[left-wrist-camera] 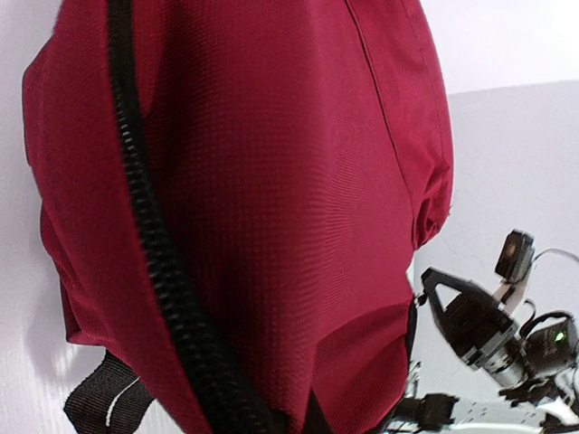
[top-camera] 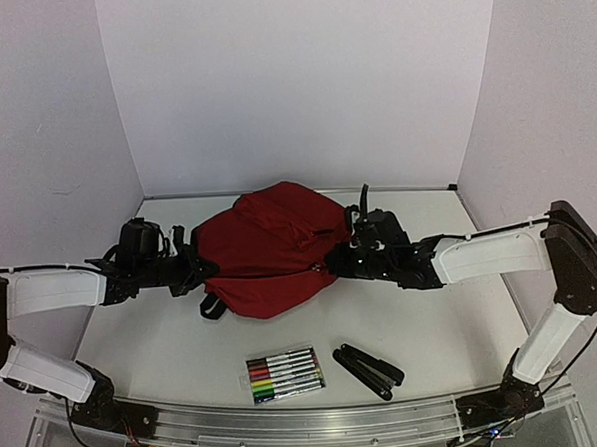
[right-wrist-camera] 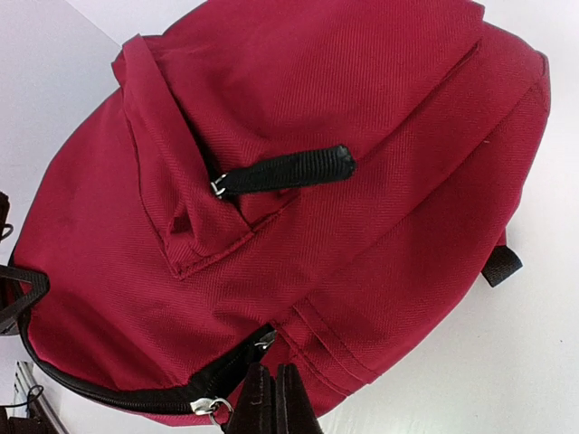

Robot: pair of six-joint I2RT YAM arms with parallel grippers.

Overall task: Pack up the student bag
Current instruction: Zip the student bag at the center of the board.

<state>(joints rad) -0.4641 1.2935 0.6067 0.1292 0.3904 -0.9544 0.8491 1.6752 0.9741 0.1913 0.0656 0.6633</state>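
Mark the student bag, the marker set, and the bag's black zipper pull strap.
student bag [top-camera: 270, 250]: top external view, middle of the red fabric.
marker set [top-camera: 284, 374]: top external view, centre of the pack.
zipper pull [right-wrist-camera: 285, 170]: right wrist view, mid-strap.

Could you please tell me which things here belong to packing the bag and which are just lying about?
For the job: student bag; marker pack and black folded item, probably to go in.
Lying about: only the rig's metal rail, along the near edge.
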